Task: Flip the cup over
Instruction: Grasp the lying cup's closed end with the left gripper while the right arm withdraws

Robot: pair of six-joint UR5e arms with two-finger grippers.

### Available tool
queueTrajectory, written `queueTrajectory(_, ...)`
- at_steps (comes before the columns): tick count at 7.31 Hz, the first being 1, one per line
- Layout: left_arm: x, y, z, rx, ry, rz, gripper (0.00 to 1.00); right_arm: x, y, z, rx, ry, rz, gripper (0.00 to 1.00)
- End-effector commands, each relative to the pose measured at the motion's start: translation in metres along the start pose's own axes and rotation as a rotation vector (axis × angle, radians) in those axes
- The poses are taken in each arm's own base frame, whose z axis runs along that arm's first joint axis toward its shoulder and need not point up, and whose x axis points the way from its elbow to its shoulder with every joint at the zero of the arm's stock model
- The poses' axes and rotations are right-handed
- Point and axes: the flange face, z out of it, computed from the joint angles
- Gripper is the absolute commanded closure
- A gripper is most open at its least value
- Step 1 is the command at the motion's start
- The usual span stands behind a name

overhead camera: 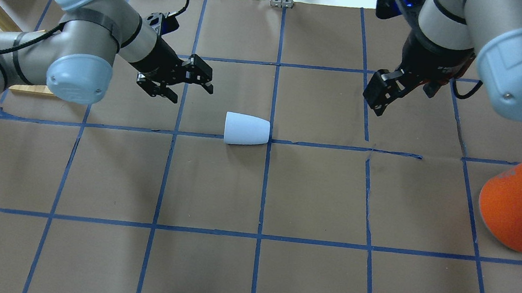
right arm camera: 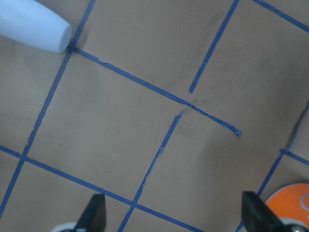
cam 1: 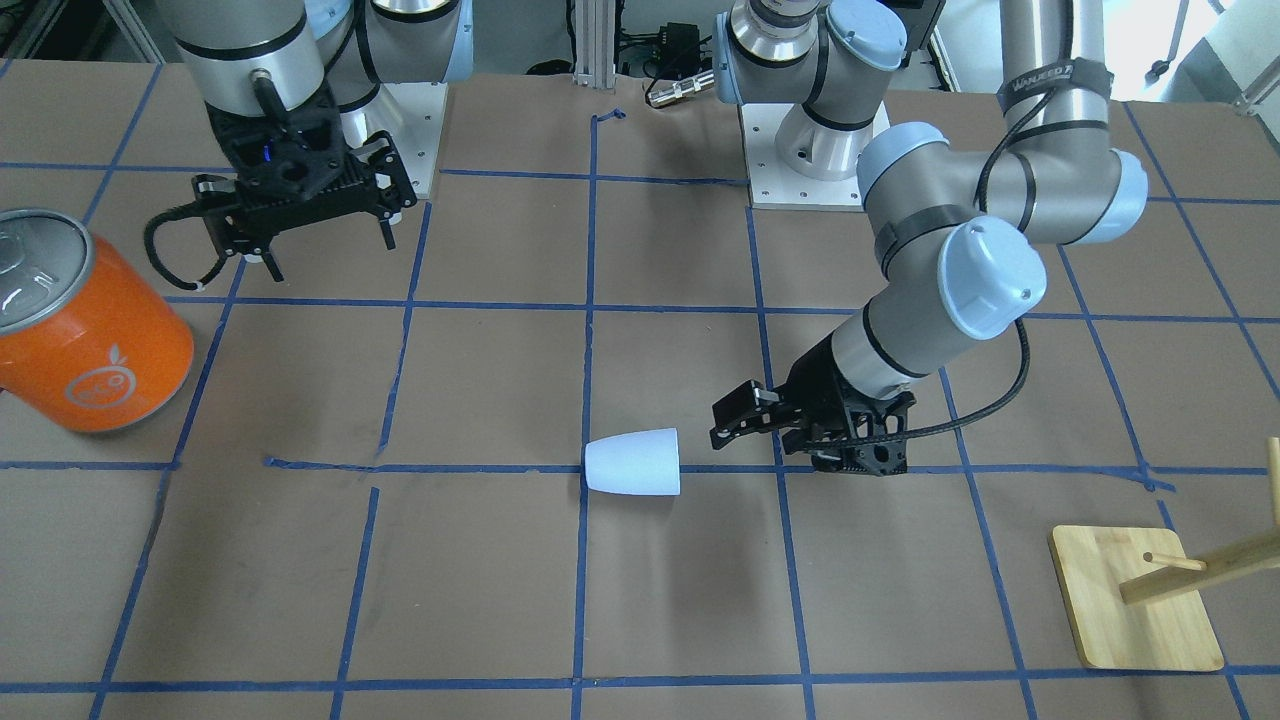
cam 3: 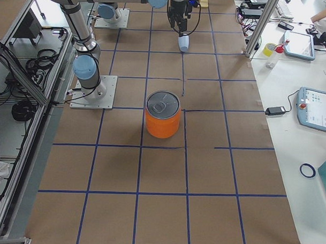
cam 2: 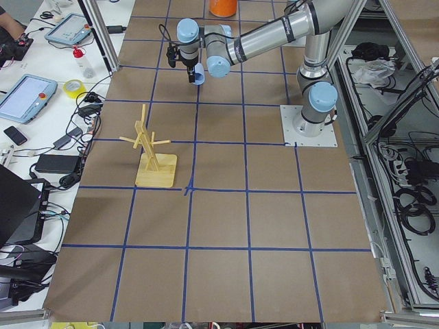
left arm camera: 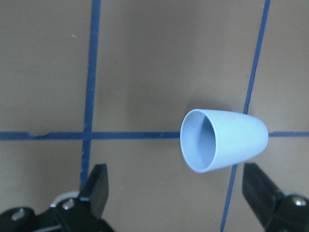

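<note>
Left gripper [overhead camera: 209, 81] spread, empty, hovered near cup's mouth, not touching. Right gripper [cam 1: 328, 252] spread, empty, well apart. Orange can [overhead camera: 515, 210] upright at robot's right. Cup [overhead camera: 246, 130] lay on side across blue tape line [overhead camera: 321, 145]. Step likely pre-grasp approach. Next: straddle wall, pinch, rotate upright.

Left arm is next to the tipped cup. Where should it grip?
Probably across the cup walls near its wide mouth, coming from the left gripper side: it lies on its side, mouth facing that open gripper, narrow base pointing away.
</note>
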Motion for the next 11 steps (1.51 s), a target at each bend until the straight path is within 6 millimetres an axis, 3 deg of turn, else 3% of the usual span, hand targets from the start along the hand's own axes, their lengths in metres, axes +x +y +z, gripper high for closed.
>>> queueTrajectory(1,0.014,0.001,0.051,-0.057,0.055,-0.023,0.00,0.023,0.005,-0.008,0.016,0.006,0.143,0.00)
queueTrajectory(4,0.024,0.006,0.090,-0.151,0.150,-0.115,0.01,0.032,0.000,-0.037,0.074,0.021,0.177,0.00)
queueTrajectory(6,0.022,0.003,0.101,-0.165,0.153,-0.116,0.05,0.049,-0.025,-0.057,0.095,0.030,0.187,0.00)
queueTrajectory(7,0.022,0.004,0.102,-0.172,0.155,-0.129,0.46,0.053,-0.033,-0.062,0.036,0.010,0.184,0.00)
queueTrajectory(8,0.025,0.003,0.101,-0.183,0.183,-0.151,0.99,0.054,-0.037,-0.059,0.021,-0.001,0.182,0.00)
queueTrajectory(10,0.035,-0.010,0.087,-0.162,0.181,-0.255,1.00,0.057,-0.037,-0.054,0.009,0.000,0.182,0.00)
queueTrajectory(11,0.043,-0.020,0.074,-0.135,0.176,-0.311,1.00,0.070,-0.034,-0.053,0.007,-0.002,0.201,0.00)
